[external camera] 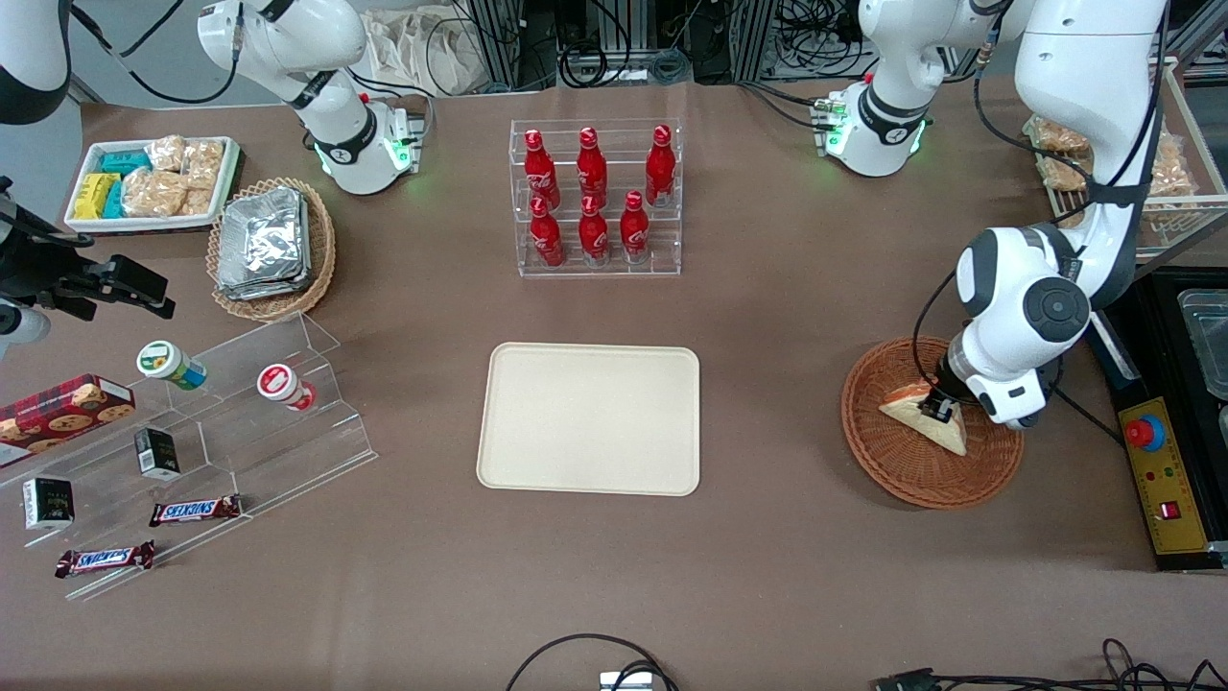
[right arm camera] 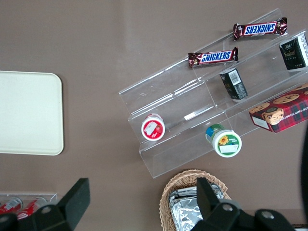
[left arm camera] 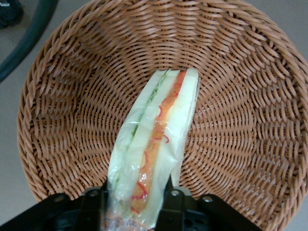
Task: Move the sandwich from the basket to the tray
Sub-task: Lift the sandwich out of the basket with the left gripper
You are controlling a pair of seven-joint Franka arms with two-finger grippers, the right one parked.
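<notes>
The sandwich (external camera: 923, 416) (left arm camera: 154, 144), a plastic-wrapped wedge of white bread with orange-red and green filling, lies in the round brown wicker basket (external camera: 902, 475) (left arm camera: 240, 120) toward the working arm's end of the table. My gripper (external camera: 942, 409) (left arm camera: 136, 202) is down inside the basket, its black fingers (left arm camera: 94, 204) pressed against both faces of the wedge, shut on it. The sandwich still rests low in the basket. The cream tray (external camera: 589, 419) (right arm camera: 26, 113) lies flat at mid-table with nothing on it.
A clear rack of red bottles (external camera: 595, 197) stands farther from the front camera than the tray. Toward the parked arm's end are an acrylic stepped stand (external camera: 221, 432) with snacks, a tan basket of foil packets (external camera: 271, 246) and a white snack tray (external camera: 149, 182). A control box (external camera: 1161, 480) sits beside the brown basket.
</notes>
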